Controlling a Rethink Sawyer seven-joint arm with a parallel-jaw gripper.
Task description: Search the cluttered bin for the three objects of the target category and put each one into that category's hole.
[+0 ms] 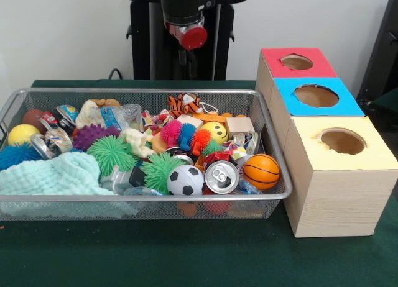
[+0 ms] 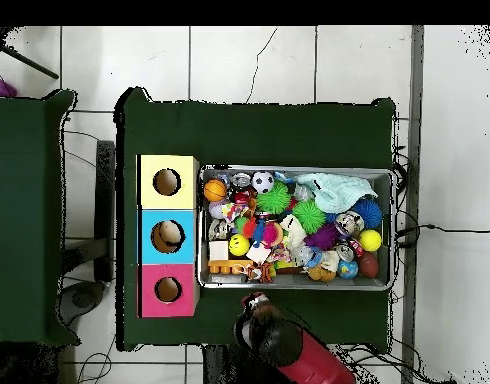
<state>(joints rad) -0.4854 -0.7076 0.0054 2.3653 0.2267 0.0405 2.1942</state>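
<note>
Overhead view: the bin (image 2: 295, 170) brims with toys. One box hole (image 2: 167, 236) holds something. Whether the gripper (image 1: 192, 37) is apart or together, I cannot tell.

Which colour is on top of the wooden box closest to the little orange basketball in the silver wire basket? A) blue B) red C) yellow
C: in the front view the orange basketball lies at the bin's corner right beside the yellow-topped wooden box.
</note>
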